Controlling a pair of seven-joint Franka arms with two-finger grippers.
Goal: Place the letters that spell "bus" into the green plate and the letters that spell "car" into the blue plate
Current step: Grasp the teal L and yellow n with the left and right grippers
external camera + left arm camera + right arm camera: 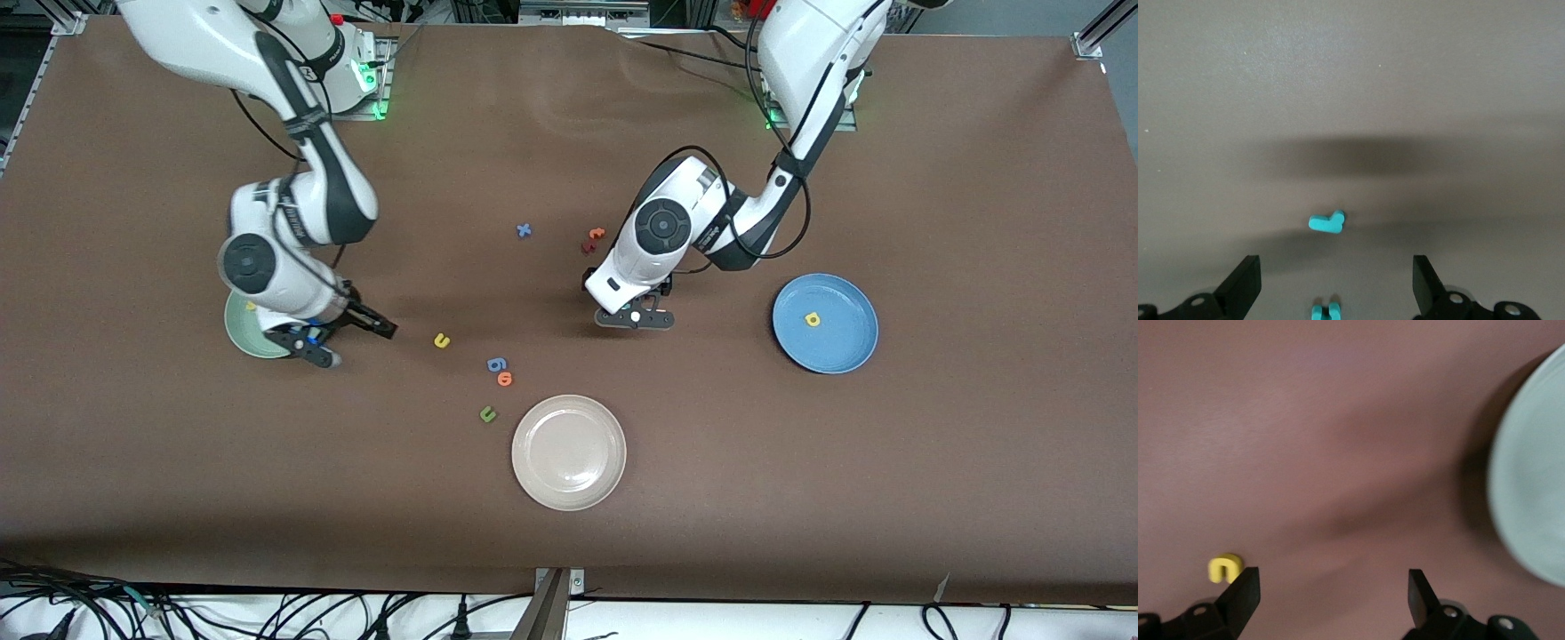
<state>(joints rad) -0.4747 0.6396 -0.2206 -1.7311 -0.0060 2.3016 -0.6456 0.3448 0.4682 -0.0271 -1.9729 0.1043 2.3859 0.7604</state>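
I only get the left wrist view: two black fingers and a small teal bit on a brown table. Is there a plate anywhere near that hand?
Observer: Yes. A blue plate lies toward the left arm's end of the table from the open left gripper, with a yellow "a" in it.
Operator: And where is the other arm?
Observer: The right gripper, open too, is over the table just beside the green plate.
Operator: Is there anything near it to pick up?
Observer: A yellow "u" lies on the table close to it, toward the middle of the table.
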